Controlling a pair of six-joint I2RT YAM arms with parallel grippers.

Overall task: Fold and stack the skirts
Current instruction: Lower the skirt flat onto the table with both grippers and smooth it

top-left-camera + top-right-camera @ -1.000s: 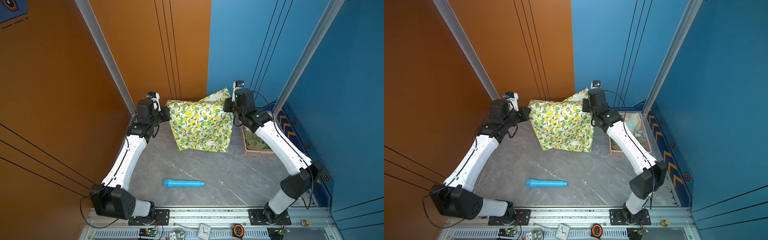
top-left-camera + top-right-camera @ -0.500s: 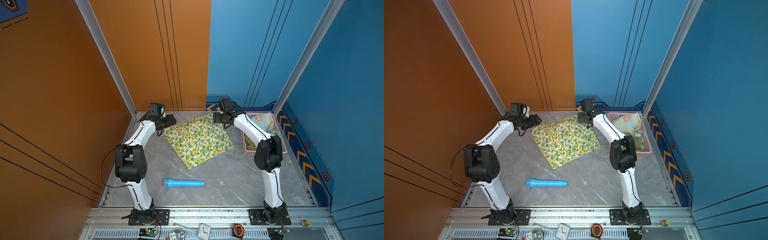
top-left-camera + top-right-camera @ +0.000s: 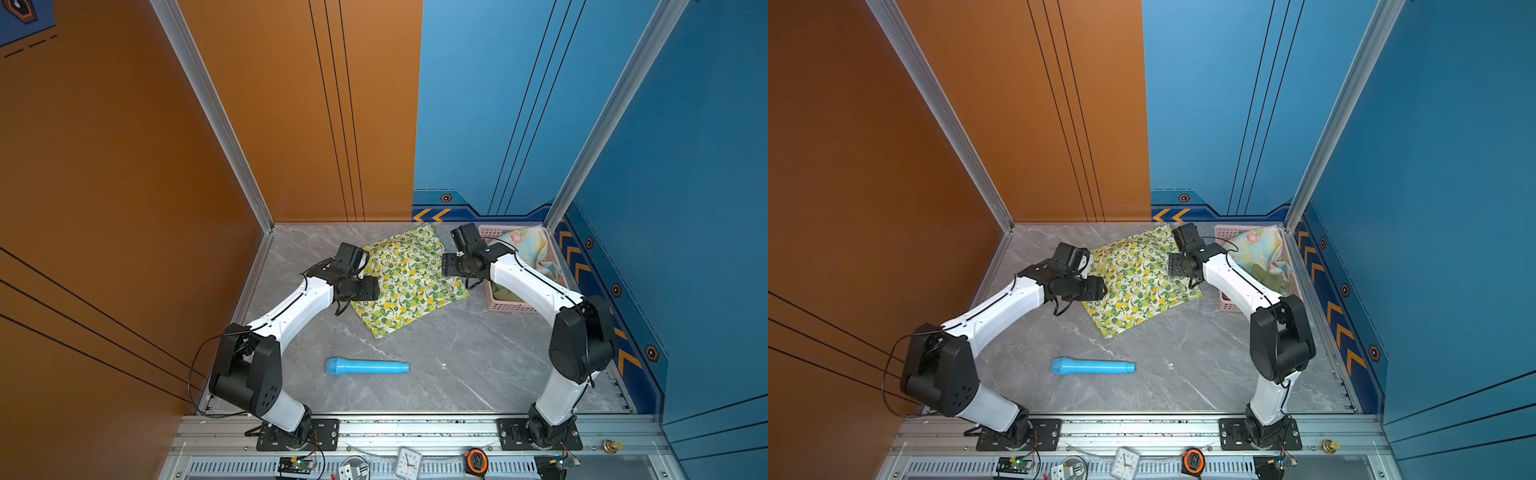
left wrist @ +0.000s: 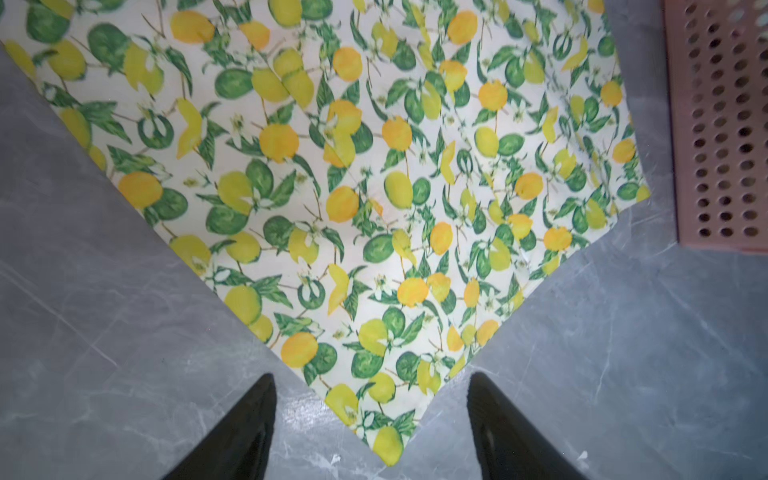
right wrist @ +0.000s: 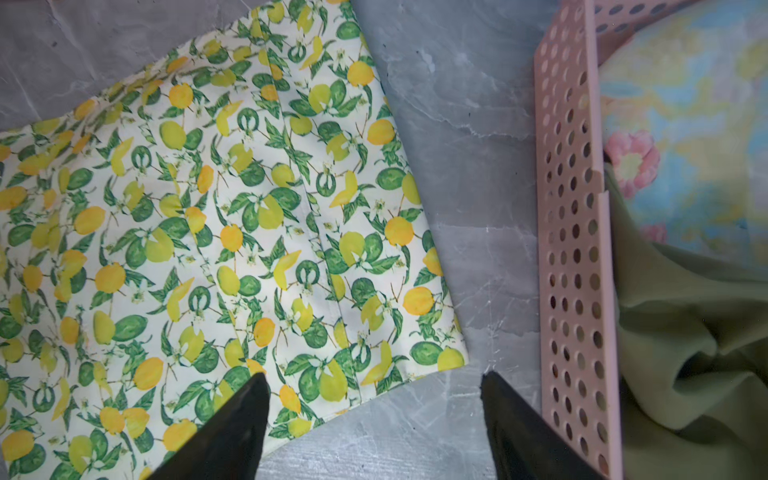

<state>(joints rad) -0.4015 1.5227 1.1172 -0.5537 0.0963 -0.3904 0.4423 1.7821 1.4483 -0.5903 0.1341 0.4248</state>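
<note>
Folding looks to be the step in hand. The lemon skirt (image 3: 409, 282) lies spread flat as a tilted rectangle on the grey tabletop (image 3: 457, 374), in the upper middle of both top views. The flowered skirt (image 3: 525, 245) and the green skirt (image 5: 685, 332) sit bunched in the pink basket (image 3: 509, 306) just right of it, not yet folded. The left claw (image 4: 371, 378) hangs spread at the skirt's left side. In its wrist view a corner of the cloth points toward the gap between the fingers, and nothing is pinched. The right claw (image 5: 372, 376) is spread too and empty, above the skirt's right edge, with the basket wall close beside one finger.

To do this well, each claw should probably drop onto a corner of the same edge and pinch both layers. A skirt is a double sheet, so a shallow nip would likely peel off only the top one. The pair should then lift just clear, travel together at an even pace and lay that edge on the opposite one, so the hems match. The right claw needs care not to snag the basket. The blue tube (image 3: 368, 367) at lower centre lies well apart and is no obstacle.
</note>
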